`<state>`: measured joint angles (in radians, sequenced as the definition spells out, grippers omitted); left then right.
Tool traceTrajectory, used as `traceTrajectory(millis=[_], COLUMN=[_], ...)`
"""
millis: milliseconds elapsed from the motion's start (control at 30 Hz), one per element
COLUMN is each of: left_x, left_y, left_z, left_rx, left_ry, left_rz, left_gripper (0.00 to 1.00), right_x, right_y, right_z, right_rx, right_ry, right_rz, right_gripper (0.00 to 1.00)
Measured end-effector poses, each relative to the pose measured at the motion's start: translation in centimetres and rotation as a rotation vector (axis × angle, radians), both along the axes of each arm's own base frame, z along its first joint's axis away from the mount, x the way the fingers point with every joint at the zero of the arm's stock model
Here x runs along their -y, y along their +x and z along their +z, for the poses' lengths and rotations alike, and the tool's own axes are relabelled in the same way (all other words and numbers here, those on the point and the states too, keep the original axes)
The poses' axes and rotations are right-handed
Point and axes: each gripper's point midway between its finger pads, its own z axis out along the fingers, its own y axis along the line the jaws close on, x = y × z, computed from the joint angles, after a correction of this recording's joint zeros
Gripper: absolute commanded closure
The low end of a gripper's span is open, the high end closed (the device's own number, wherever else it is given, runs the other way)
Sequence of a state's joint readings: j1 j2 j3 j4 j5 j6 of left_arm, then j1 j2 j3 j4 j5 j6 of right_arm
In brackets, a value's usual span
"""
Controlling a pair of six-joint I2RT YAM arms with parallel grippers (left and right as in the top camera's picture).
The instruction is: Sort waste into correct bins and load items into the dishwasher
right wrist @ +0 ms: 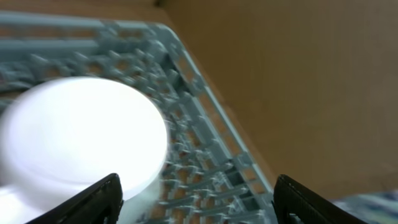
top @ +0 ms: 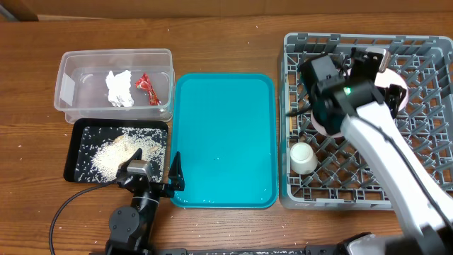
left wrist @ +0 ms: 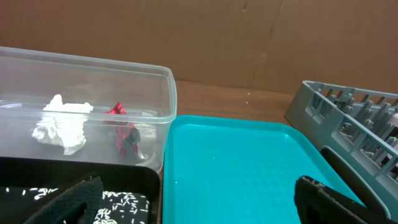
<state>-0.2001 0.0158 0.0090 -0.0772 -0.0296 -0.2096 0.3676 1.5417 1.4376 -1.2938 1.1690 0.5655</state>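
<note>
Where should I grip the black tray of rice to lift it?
Pinch the black tray by its raised near rim, coming from the front. The clear tub crowds its far side and the teal tray its right; the near edge is free. It's shallow with loose rice, so keep it level.

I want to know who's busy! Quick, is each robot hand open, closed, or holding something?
Left hand: open, holding nothing.
Right hand: open, holding nothing, over the grey rack.
</note>
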Motion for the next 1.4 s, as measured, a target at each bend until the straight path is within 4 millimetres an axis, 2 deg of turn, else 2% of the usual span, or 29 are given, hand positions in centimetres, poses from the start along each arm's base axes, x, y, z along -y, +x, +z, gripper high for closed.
traceTrajectory(millis=[133, 267, 367, 433, 533, 633, 733, 867, 1033, 1167, 1267, 1400], left_x=[0.0, 0.0, 0.0, 0.0, 0.0, 0.0, 0.0, 0.0, 0.0, 0.0, 0.0, 0.0], left_y=[0.0, 0.0, 0.0, 0.0, 0.0, 0.0, 0.0, 0.0, 0.0, 0.0, 0.0, 0.0], left_z=[0.0, 0.0, 0.0, 0.0, 0.0, 0.0, 0.0, 0.0, 0.0, 0.0, 0.0, 0.0], left_rx=[0.0, 0.0, 0.0, 0.0, 0.0, 0.0, 0.0, 0.0, 0.0, 0.0, 0.0, 0.0], left_ry=[0.0, 0.0, 0.0, 0.0, 0.0, 0.0, 0.0, 0.0, 0.0, 0.0, 0.0, 0.0], left_rz=[0.0, 0.0, 0.0, 0.0, 0.0, 0.0, 0.0, 0.0, 0.0, 0.0, 0.0, 0.0], left_gripper=[0.0, 0.0, 0.0, 0.0, 0.0, 0.0, 0.0, 0.0, 0.0, 0.0, 0.0, 0.0], right_x=[-3.6, -7.7, -12.1, -16.1, -20.7, -23.2, -23.5, -23.7, -22.0, -19.5, -16.5, -11.8], right_y=[-1.5, -2.8, -3.8, -4.8, -6.4, -8.5, -10.0, -10.2, -10.0, -11.1, -11.6, -10.7], right_z=[1.8, 2.2, 2.5, 3.6, 5.8, 7.1, 6.8, 6.7, 7.6, 10.2, 12.4, 15.1], right_rx=[0.074, 0.088, 0.103, 0.133, 0.169, 0.147, 0.089, 0.073, 0.125, 0.209, 0.309, 0.525], right_ry=[0.152, 0.311, 0.471, 0.629, 0.828, 0.959, 1.003, 1.013, 0.935, 0.86, 0.817, 0.788], right_rz=[0.136, 0.29, 0.44, 0.579, 0.755, 0.878, 0.914, 0.92, 0.921, 0.987, 0.989, 0.895], right_gripper=[0.19, 0.17, 0.06, 0.0, 0.0, 0.0, 0.0, 0.0, 0.0, 0.0, 0.0, 0.0])
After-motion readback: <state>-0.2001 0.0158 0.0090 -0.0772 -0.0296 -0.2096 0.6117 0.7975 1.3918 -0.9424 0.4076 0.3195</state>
